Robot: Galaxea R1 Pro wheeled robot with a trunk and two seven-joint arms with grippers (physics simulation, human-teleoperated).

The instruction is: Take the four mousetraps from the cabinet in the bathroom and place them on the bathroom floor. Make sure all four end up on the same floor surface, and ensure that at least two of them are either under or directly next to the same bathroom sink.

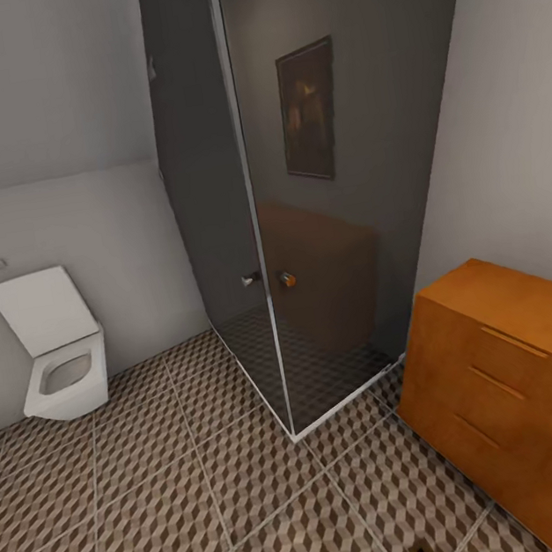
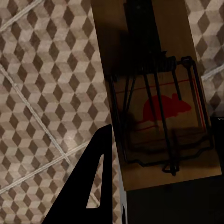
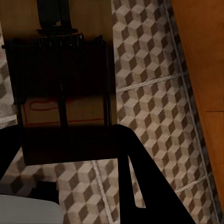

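We see a smooth orange-brown wooden cabinet (image 1: 508, 391), matt patterned floor tiles (image 1: 170, 507), a glossy white toilet (image 1: 58, 364), dark smoked shower glass (image 1: 330, 169), and a wooden mousetrap (image 2: 158, 107) with thin wire.

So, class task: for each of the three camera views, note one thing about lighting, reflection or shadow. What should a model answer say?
Head view: the dark glass shower screen mirrors the orange cabinet and a framed picture. Left wrist view: the mousetrap is sharp, its upper part shaded, a black end effector finger in silhouette. Right wrist view: the other mousetrap is heavily shadowed, its print barely legible.
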